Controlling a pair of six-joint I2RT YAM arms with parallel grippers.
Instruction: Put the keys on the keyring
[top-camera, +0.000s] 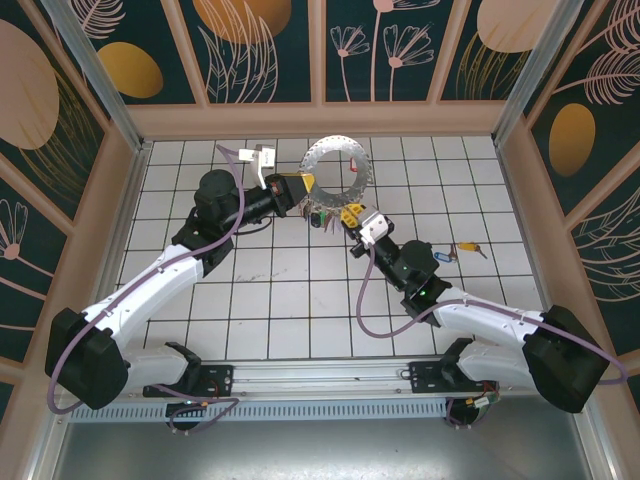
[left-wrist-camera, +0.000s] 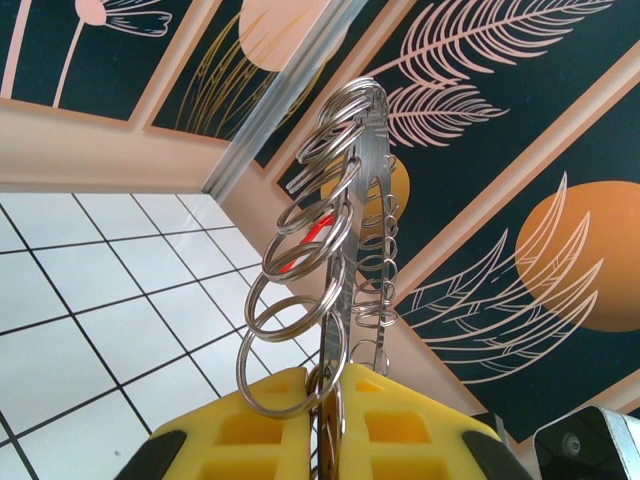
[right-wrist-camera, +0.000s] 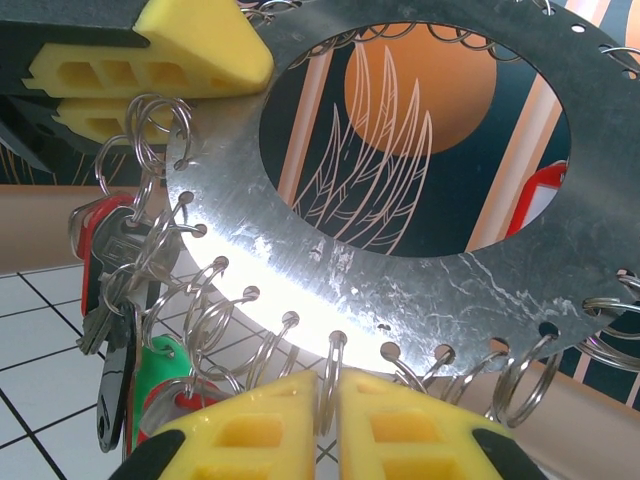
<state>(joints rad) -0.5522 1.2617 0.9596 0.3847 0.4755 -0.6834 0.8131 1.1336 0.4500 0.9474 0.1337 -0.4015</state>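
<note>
Silvery keyring, held aloft: my left gripper clamps its rim, my right gripper pinches 1 split ring on it.

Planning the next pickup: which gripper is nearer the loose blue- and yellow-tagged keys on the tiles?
Right. The right gripper pinches a split ring on the near rim of the large silvery keyring, the loose keys to its right; the left gripper clamps its left rim, farther away.
</note>
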